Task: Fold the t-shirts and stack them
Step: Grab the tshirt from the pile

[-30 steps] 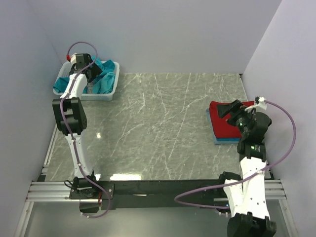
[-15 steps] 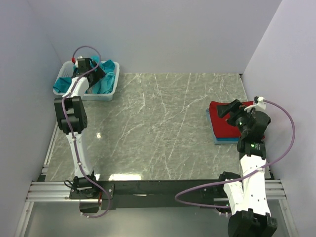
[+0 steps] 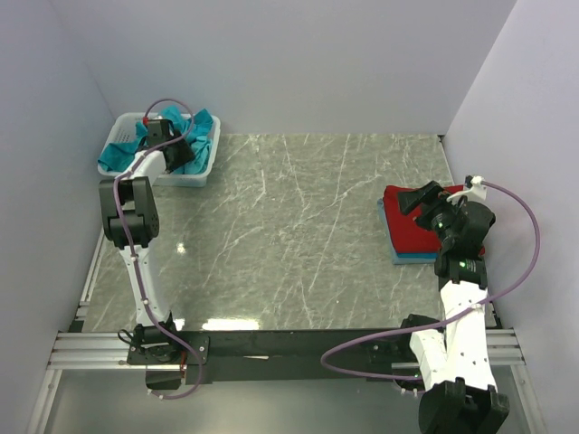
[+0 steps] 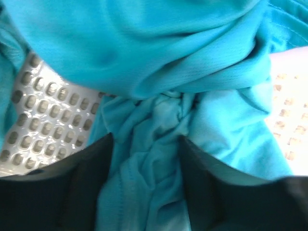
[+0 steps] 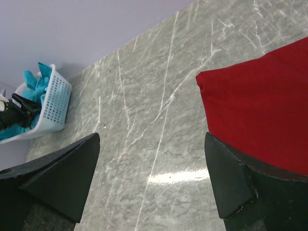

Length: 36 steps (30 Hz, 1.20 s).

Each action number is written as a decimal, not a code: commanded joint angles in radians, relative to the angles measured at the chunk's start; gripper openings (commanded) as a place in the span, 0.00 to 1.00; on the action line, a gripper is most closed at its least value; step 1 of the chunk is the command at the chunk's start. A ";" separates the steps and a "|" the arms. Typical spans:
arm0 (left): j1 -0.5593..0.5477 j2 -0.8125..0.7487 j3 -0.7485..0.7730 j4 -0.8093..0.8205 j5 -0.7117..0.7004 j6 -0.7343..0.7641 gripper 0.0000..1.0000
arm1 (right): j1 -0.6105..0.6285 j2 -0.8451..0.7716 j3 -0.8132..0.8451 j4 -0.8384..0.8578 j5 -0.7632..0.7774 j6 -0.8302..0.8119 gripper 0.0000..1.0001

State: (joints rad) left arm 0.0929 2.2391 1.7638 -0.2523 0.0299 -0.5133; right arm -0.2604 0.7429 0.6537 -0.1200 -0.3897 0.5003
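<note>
The left gripper (image 4: 144, 144) was lowered into the white perforated plastic basket (image 4: 43, 120), its 2 dark fingers (image 4: 86, 173) spread wide with a twisted rope of crumpled teal t-shirts (image 4: 159, 62) lying between them, unclamped. The soft knit cloth was heaped in loose folds over the mesh. The right gripper (image 5: 151, 139) was held released, its jaws parted, above the glossy grey veined table (image 3: 289, 208). Beside it, at the table's right edge, a red t-shirt (image 5: 260, 110) folded into a flat rectangle was stacked on a blue t-shirt (image 3: 412, 258).
</note>
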 commanded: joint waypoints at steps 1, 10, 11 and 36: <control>-0.009 -0.045 0.032 -0.016 0.050 0.050 0.59 | 0.000 0.001 0.012 0.042 0.002 -0.009 0.95; -0.009 -0.134 0.022 -0.053 0.122 0.038 0.00 | 0.000 0.009 0.017 0.039 0.003 -0.008 0.95; -0.009 -0.151 0.025 -0.059 0.130 0.038 0.00 | 0.000 0.010 0.018 0.036 0.003 -0.008 0.95; 0.004 -0.375 0.378 -0.114 0.201 -0.109 0.01 | 0.000 -0.025 0.012 0.031 0.006 -0.006 0.95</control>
State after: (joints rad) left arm 0.0933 1.9385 2.0720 -0.4229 0.1875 -0.5758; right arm -0.2604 0.7372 0.6540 -0.1200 -0.3893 0.5003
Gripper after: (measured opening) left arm 0.046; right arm 0.947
